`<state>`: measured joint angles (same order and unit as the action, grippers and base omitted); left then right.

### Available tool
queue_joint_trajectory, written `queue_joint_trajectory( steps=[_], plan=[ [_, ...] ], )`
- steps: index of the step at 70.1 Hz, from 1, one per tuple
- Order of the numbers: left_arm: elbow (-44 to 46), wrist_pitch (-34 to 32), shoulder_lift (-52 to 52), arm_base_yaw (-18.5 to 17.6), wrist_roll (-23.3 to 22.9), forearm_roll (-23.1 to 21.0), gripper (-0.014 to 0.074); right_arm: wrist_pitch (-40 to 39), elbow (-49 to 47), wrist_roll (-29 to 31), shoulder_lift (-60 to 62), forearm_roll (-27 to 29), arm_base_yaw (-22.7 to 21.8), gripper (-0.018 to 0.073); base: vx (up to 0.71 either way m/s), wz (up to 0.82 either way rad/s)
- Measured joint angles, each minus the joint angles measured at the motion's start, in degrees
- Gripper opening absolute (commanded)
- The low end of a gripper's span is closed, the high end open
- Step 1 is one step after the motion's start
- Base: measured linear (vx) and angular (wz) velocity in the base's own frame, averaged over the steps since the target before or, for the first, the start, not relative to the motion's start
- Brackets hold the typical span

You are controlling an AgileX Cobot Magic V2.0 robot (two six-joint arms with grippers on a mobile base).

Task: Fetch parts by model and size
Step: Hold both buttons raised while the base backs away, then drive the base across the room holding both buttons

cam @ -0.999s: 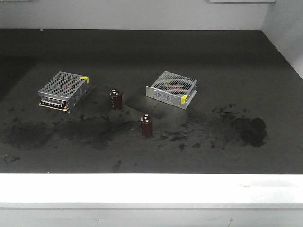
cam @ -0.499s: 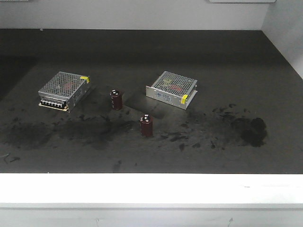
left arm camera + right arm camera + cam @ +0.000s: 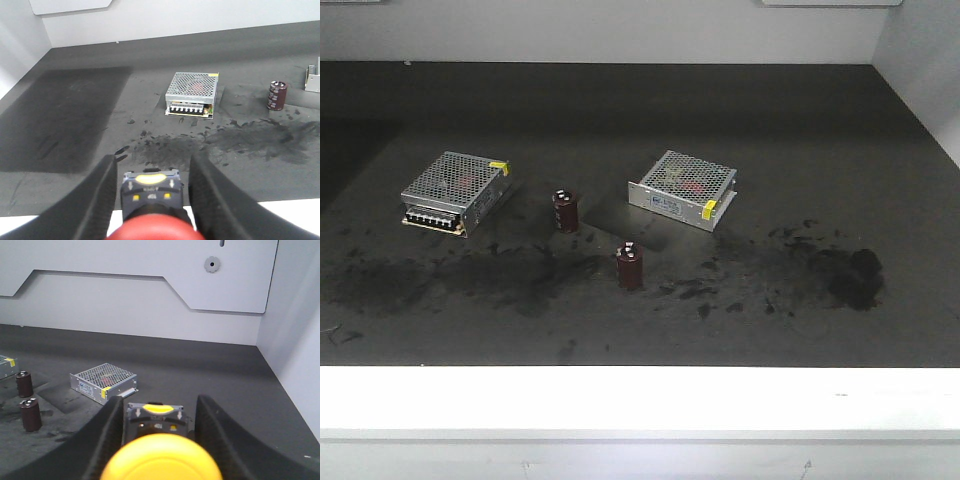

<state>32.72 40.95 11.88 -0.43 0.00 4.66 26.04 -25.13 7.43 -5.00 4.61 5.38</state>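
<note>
Red switch (image 3: 151, 200), yellow switch (image 3: 159, 450): wrist-view only.

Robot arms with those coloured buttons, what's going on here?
Each arm is holding one push-button switch. The left arm's fingers grip the red-capped switch, and the right arm's fingers grip the yellow-capped switch. Both are held clear of the dark table. Two perforated metal boxes and two dark red capacitors sit on the table, with nothing touching them.
</note>
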Motion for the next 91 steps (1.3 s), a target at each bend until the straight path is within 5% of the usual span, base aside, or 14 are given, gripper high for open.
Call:
queue_joint_trajectory(
  steps=[91],
  plan=[
    [0.0,0.0,0.0,0.0,0.0,0.1,-0.0007,0.0,0.0,0.1,0.0,0.1,0.0,-0.0008,-0.12,0.17]
  ],
)
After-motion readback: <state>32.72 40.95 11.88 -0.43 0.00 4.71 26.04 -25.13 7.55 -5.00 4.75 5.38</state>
